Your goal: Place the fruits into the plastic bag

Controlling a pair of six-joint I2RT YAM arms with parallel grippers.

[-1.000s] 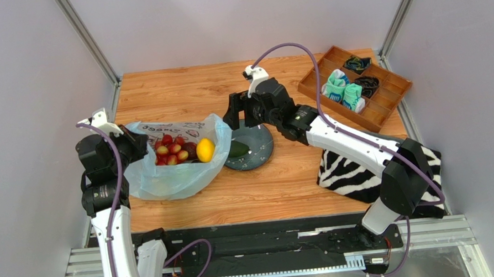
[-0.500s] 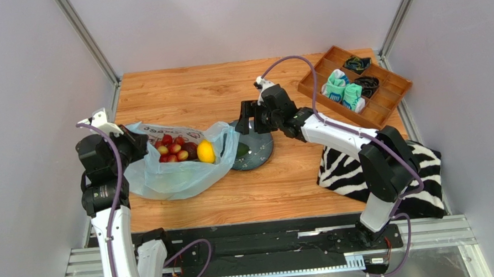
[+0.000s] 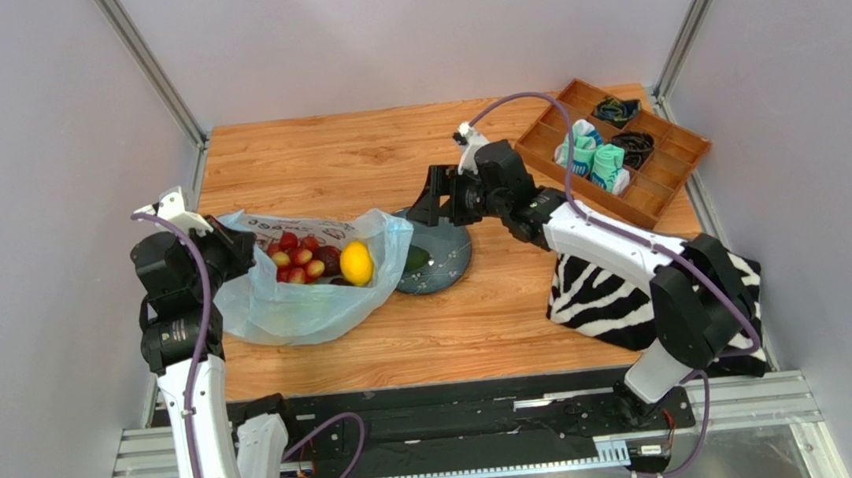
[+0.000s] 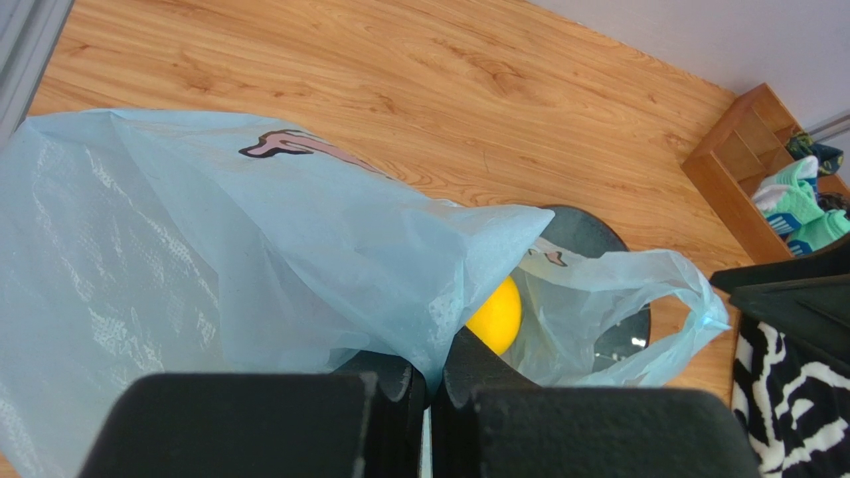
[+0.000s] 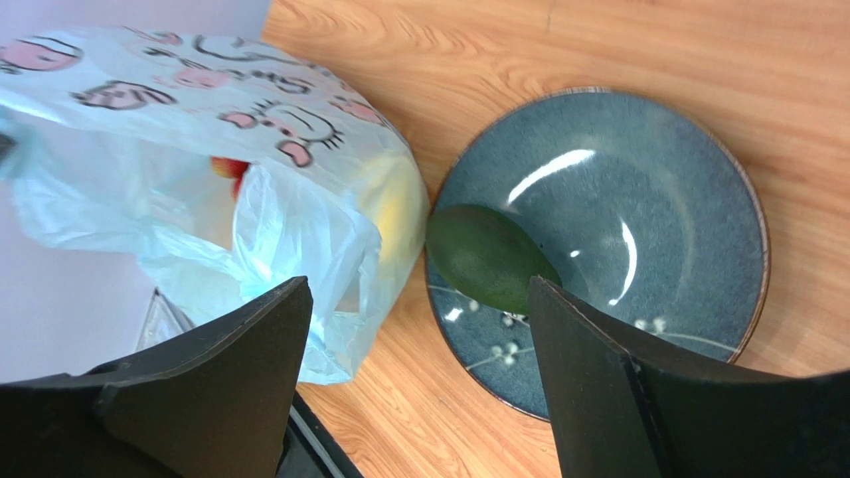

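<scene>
The last fruit outside the bag appears to be the dark green oval fruit, which lies on the dark blue-grey glazed round plate, on the plate's side nearest the bag. The translucent pale blue plastic bag rests on the wooden table with its mouth facing up and its lip touching or overlapping the plate's rim. Inside it, a yellow lemon and a cluster of small red fruits show. The left gripper is clenched on a fold of the bag's edge and holds the mouth up, so that arm is taken. The right gripper hangs over the plate with its jaws spread wide and nothing between them, and it is by far the nearer one. In the right wrist view the fruit sits below and between the two fingers, a little toward the right-hand one. Its long axis runs on a slant, from the bag side down toward the plate's middle, so it lies oblique to the line along which the fingers close. In my judgement the next move is a straight descent, perhaps with a small wrist turn so the fingers close across the fruit's narrow width. The carry into the bag is then short, since its mouth lies just beside the fruit.
</scene>
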